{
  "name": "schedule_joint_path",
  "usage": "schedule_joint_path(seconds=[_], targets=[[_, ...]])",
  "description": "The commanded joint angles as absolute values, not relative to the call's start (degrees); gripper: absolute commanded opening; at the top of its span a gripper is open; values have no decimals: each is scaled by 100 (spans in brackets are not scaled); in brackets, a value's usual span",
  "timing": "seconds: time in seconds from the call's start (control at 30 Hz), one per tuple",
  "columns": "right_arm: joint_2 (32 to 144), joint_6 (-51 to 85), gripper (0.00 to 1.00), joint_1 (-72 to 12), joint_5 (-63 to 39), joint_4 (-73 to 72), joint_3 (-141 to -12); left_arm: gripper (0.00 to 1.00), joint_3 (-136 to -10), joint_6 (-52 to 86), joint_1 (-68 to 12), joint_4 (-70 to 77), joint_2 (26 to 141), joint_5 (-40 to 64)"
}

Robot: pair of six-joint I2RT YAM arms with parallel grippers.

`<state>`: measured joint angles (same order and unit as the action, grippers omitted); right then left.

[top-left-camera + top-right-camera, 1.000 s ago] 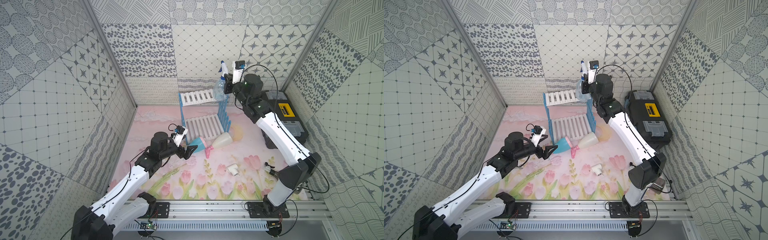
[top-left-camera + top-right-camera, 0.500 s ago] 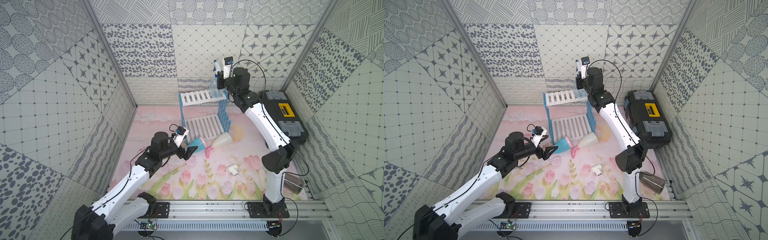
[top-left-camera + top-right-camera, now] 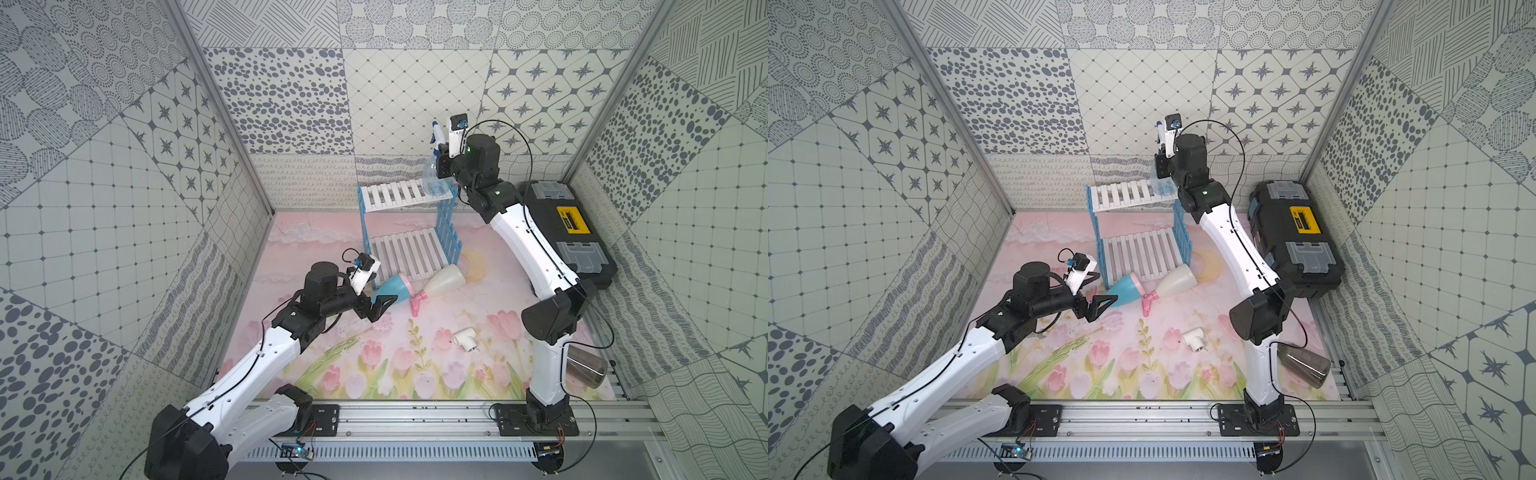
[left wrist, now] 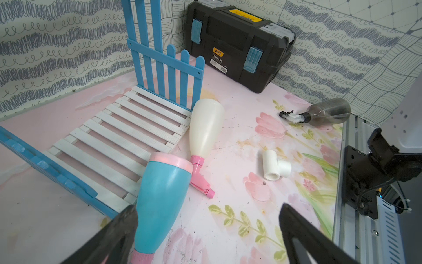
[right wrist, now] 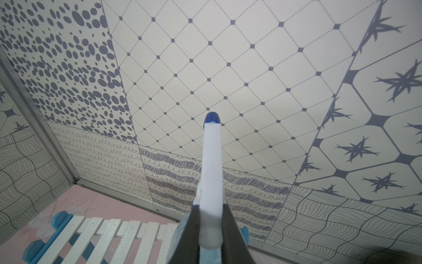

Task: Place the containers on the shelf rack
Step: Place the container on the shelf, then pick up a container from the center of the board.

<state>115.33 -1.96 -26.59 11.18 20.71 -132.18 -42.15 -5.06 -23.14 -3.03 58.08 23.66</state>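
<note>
Left wrist view shows the blue bottle (image 4: 163, 198) lying neck-first below spread left jaws, while right jaws clench the clear bottle (image 3: 435, 183), rack (image 3: 397, 196) beneath.

Light blue bottle (image 4: 162, 201) is lying below the left claw's (image 4: 207, 206) wide-spread jaws. Just ahead, the cream bottle (image 4: 205, 123) and shelf rack (image 4: 118, 137) are crowding the path, while bare counter (image 4: 228, 228) is opening alongside toward the pipe tee (image 4: 275, 168). Beyond the right claw (image 5: 211, 228) and its clear bottle (image 5: 212, 160), top-shelf slats are lying open.

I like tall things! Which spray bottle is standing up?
The clear bottle, held upright in the right fingers at the top of the rack. The blue bottle, cream bottle and smoky bottle lie flat.
</note>
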Motion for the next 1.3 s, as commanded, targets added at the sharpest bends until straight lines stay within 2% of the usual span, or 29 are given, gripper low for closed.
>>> schedule_joint_path(seconds=[0.0,0.13,0.4,0.5,0.73,0.8,1.03,1.27], targets=[[11529,-217,7,-2645,1208,1974,-13098,98,-4306,-580,-2282,-329,5822,2654],[11456,-207,28,-2644,1189,1922,-12962,98,-4302,-552,-2285,-315,5827,2663],[11304,-281,46,-2652,1222,1876,-12805,98,-4292,-442,-2286,-229,5837,2786],[11249,-296,56,-2654,1230,1863,-12727,98,-4292,-440,-2285,-239,5826,2795],[10920,-291,91,-2652,1165,1796,-12432,98,-4298,-424,-2285,-264,5793,2777],[10774,-297,97,-2652,1139,1774,-12318,98,-4306,-401,-2285,-257,5769,2785],[9965,-178,97,-2646,1127,1700,-11660,98,-4260,-134,-2282,-112,5610,2780],[8656,68,97,-2646,1111,1574,-10315,98,-3980,704,-2285,408,5372,2672]])
